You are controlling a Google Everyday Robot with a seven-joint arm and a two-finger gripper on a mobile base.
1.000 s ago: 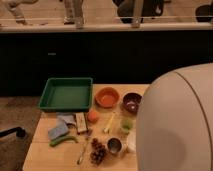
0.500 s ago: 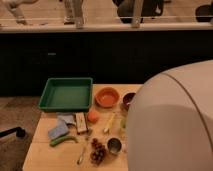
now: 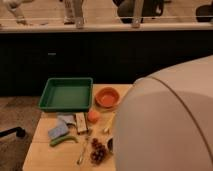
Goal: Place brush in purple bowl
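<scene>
The brush [image 3: 107, 125] is a slim pale stick lying on the wooden table [image 3: 40, 155], just below the orange bowl [image 3: 107, 96] and right of an orange ball [image 3: 93, 116]. The purple bowl is hidden behind the big white body of my arm [image 3: 167, 122], which fills the right side of the camera view. My gripper is not in view.
A green tray [image 3: 66, 94] sits at the table's back left. A blue-grey cloth [image 3: 58, 129], a small tan block [image 3: 80, 122], a green object [image 3: 62, 140], a grey metal spoon [image 3: 82, 150] and dark grapes [image 3: 98, 150] lie near the front. A dark counter stands behind.
The white arm body has spread leftward across the view and now covers the purple bowl, which showed one second ago. The things on the table have not moved.
</scene>
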